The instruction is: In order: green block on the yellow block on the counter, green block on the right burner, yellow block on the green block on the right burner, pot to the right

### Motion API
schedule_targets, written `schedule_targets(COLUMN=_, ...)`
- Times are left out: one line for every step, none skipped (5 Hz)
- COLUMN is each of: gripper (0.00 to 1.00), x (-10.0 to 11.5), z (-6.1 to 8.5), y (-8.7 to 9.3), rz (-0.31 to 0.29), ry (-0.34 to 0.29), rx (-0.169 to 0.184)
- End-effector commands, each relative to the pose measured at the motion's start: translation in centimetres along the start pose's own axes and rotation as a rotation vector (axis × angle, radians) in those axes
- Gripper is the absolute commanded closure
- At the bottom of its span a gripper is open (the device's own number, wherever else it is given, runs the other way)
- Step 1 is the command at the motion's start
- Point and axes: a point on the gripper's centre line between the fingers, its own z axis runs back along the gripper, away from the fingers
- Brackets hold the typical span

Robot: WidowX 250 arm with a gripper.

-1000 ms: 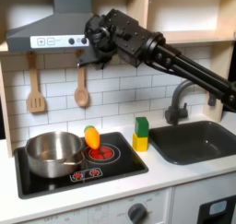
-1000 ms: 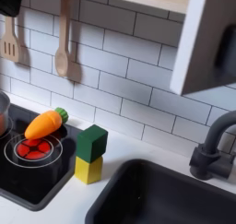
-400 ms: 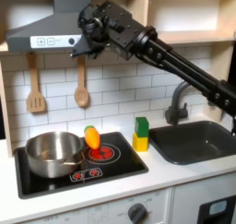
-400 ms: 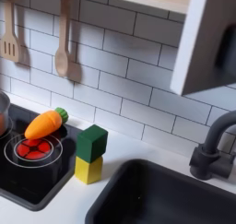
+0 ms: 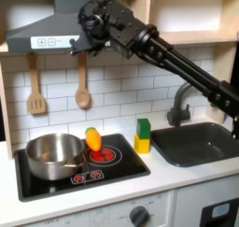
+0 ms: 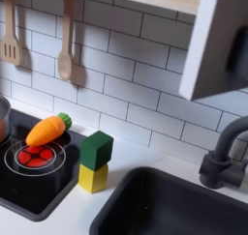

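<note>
Where the counter (image 6: 58,216) meets tile, the green block (image 6: 96,149) tops the yellow block (image 6: 93,178).

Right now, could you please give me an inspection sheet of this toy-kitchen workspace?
Surface: pale counter, black hob.
Job's things: green block stacked on yellow block beside the hob; pot on one burner; right burner partly covered by the carrot.
Clutter: toy carrot at the burner's edge.
Gripper: gripper raised by the hood; jaws unclear.
Cables: nothing seen.
Surroundings: sink, faucet, hanging utensils, tiled wall.
</note>
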Motion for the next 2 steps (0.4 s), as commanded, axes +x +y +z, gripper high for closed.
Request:
schedule_targets(gripper=1.00, x=0.07, z=-0.15, y=0.06, rz=0.021, ry=0.008, rx=-0.002)
schedule_targets(gripper=1.00, x=0.87, z=0.27, y=-0.24, rz=0.022, ry=-0.004, rx=-0.006)
